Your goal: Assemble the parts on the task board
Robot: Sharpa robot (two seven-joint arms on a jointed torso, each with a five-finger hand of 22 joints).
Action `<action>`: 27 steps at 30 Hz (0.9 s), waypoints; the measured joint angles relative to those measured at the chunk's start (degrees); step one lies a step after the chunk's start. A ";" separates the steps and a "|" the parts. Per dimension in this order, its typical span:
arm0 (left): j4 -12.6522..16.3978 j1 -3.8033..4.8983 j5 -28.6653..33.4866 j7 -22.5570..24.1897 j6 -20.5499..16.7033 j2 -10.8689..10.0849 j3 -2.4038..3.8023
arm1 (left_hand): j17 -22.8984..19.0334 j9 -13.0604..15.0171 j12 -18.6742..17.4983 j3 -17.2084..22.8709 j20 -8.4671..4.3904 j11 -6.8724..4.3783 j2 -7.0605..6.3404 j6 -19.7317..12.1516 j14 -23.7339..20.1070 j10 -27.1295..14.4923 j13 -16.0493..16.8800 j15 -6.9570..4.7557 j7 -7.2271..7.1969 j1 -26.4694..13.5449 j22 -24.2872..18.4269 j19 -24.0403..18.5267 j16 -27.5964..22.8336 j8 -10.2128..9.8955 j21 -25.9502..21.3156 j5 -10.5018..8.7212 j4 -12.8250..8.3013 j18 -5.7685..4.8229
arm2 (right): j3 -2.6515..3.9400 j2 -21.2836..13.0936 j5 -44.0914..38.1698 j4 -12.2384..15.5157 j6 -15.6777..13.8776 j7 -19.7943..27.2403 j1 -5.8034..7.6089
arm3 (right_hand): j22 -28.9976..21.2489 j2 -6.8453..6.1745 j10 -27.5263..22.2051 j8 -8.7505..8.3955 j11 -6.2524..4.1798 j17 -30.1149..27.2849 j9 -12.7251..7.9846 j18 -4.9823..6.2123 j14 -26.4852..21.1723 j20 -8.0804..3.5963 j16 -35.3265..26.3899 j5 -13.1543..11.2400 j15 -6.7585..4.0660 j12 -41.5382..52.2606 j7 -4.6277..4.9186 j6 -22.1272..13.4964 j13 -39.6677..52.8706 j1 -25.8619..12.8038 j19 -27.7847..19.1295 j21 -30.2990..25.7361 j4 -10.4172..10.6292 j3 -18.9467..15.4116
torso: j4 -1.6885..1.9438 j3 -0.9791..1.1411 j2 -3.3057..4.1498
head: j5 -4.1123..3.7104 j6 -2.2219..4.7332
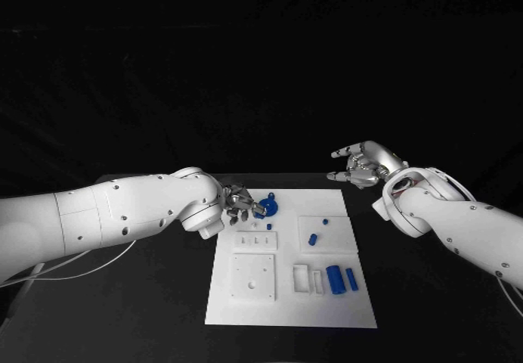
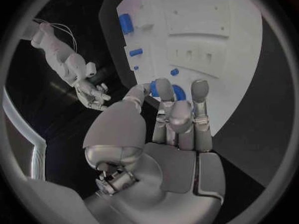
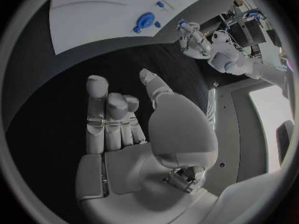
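Table: black surface; the white task board lies at its middle, between the two arms.
Task board: white rectangular plate with raised blocks and recesses; also seen in the left wrist view and in the right wrist view.
Left arm: white, entering from the picture's left edge in the head view and ending at the board's far left corner.
Right arm: white, entering from the right edge, with its wrist beside the board's right side.
Left hand: silver, set over the far left corner of the board; its fingertips are closed on a small blue piece beside the round blue part.
Right hand: silver, raised over bare table beyond the board's far right corner, well apart from every part; its fingers are loosely spread and it holds nothing.
Round blue part: at the board's far left corner, beside the left hand's fingertips; partly hidden behind them in the left wrist view.
Blue cylinders: two lying side by side near the board's near right corner, the thicker one on the left.
Small blue pieces: two on the right-hand raised block, one at its middle and one nearer its far edge.
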 measured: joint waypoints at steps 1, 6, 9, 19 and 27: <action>0.14 -0.19 -0.51 -0.19 -0.09 0.01 -0.14 | 0.23 0.01 0.00 -0.04 0.02 0.00 0.00 0.13 0.09 0.00 0.14 -0.09 0.10 0.00 0.52 0.43 0.00 -0.01 -0.37 0.00 -0.04 0.00 | 0.20 0.20 0.50 -0.20 -0.22 0.17 -0.01 | 0.00 0.06 -0.04 0.00 -0.04 0.00 0.00 0.00 0.00 0.00 0.00 0.03 0.00 0.00 0.00 0.00 -0.01 -0.06 0.00 0.00 0.00 0.00 | 0.00 0.00 -0.01 | 0.02 -0.19; 0.17 -1.62 -2.76 -1.19 -0.41 0.58 -0.56 | 0.54 0.06 -0.23 -0.23 0.13 -0.14 0.00 0.33 0.29 0.13 0.53 -0.26 0.07 0.00 2.17 0.96 -0.21 -0.21 -1.78 0.23 -0.23 0.00 | 0.99 1.31 2.68 -1.03 -1.22 0.92 0.02 | 0.00 0.17 -0.25 0.00 0.17 0.00 0.00 -0.01 0.00 0.00 0.00 0.27 0.00 0.00 0.00 0.00 -0.15 -0.17 0.00 -0.22 -0.04 -0.04 | 0.02 0.02 -0.01 | 0.01 -0.62; -0.22 -2.46 -3.55 -1.52 -0.45 1.18 -0.66 | 0.65 0.40 -0.28 -0.23 0.13 -0.19 0.00 0.39 0.39 0.19 0.59 -0.18 0.02 0.01 2.85 1.32 -0.21 -0.23 -2.28 0.23 -0.23 0.00 | 1.22 1.81 3.48 -1.42 -1.57 1.22 0.11 | -0.01 0.45 -0.25 0.00 0.17 0.00 0.05 -0.02 0.00 0.00 0.00 0.27 0.00 0.00 0.00 0.00 -0.15 -0.45 0.00 -0.22 -0.04 -0.05 | 0.06 0.00 -0.01 | -0.08 -0.81; -1.55 -4.72 -6.39 -2.13 -0.49 2.70 -0.71 | 0.65 1.23 -0.28 -0.23 0.13 -0.20 0.00 0.40 0.40 0.20 0.65 -0.18 0.00 0.02 3.89 1.32 -0.21 -0.49 -2.90 0.22 -0.24 0.00 | 1.40 2.75 5.01 -2.16 -2.03 1.78 0.28 | -0.01 0.82 -0.25 0.00 0.17 0.00 0.05 -0.04 0.00 0.00 0.00 0.66 0.00 0.00 -0.19 0.58 -0.15 -0.82 0.00 -0.62 0.10 -0.43 | 0.03 -0.12 0.02 | 0.05 -1.70; -1.72 -5.24 -8.67 -2.30 -0.61 2.93 -0.72 | 0.65 1.23 -0.28 -0.24 0.03 -0.20 0.00 0.41 0.40 0.20 0.65 -0.17 0.00 0.02 4.51 1.84 -0.21 -0.32 -3.52 0.21 -0.24 0.00 | 1.43 2.97 5.38 -2.42 -2.03 1.87 0.31 | -0.02 0.81 -0.24 0.00 0.17 0.01 0.04 -0.05 0.00 0.00 0.00 0.90 0.00 0.00 -0.19 0.58 -0.21 -0.81 0.00 -0.62 0.29 -0.70 | 0.07 -0.13 0.02 | 0.04 -2.14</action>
